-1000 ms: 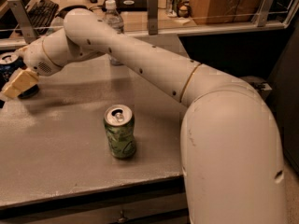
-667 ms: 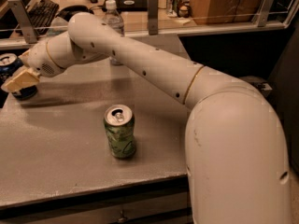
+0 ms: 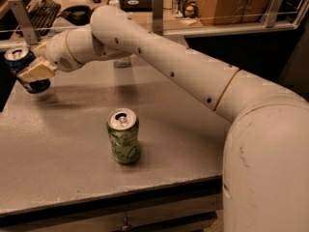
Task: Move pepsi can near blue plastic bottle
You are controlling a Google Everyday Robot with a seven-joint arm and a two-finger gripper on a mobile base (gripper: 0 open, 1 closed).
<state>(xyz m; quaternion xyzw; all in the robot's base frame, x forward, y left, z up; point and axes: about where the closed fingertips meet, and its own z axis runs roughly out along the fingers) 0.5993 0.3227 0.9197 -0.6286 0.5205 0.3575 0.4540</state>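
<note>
Claw [image 3: 32,73] of mine clamped on tilted pepsi can [image 3: 18,61], above counter [image 3: 193,144], left of green can [image 3: 123,137]

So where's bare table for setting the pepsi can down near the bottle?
Bare table lies between the green can and the bottle, under the arm, and left of the green can. Crowded at far left, where the gripper holds the pepsi can above the table.

- The gripper [image 3: 32,71] at nine o'clock clasps the tilted pepsi can [image 3: 16,57] above the table [image 3: 58,149].
- A green can [image 3: 123,137] stands upright at centre.
- The blue plastic bottle [image 3: 115,4], mostly behind the arm [image 3: 183,71], sits toward eleven o'clock.
</note>
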